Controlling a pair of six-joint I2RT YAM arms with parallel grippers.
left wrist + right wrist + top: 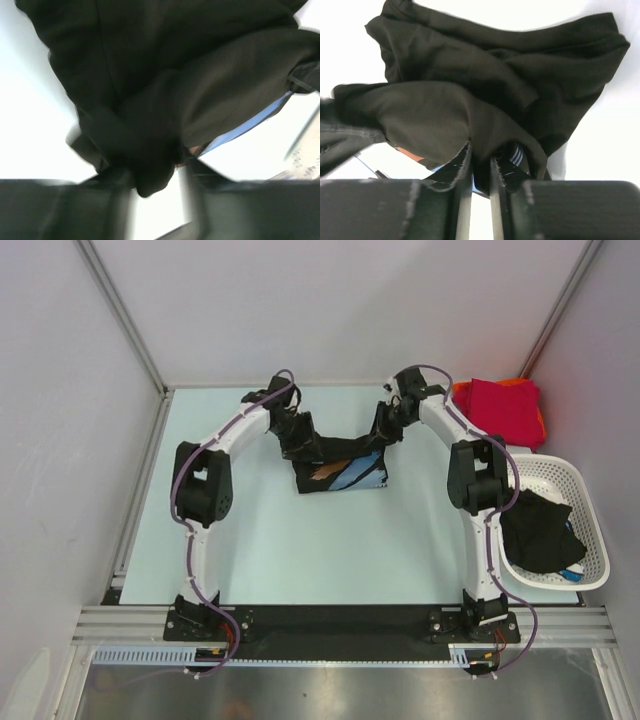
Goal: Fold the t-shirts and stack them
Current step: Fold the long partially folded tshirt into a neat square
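Observation:
A black t-shirt (pixel 338 465) with a blue and orange print hangs between my two grippers above the middle of the table. My left gripper (pixel 296 436) is half open at its left upper edge; the black cloth (pixel 150 100) fills the left wrist view. My right gripper (pixel 385 432) is shut on its right upper edge; the cloth (pixel 480 90) bunches between my fingers (pixel 465 190). A crimson red t-shirt (pixel 505 408) lies folded on an orange one (pixel 461 390) at the back right. Another black t-shirt (pixel 540 530) lies in the basket.
A white plastic lattice basket (pixel 575 480) stands at the right edge of the table. White walls enclose the pale table (pixel 250 540) on three sides.

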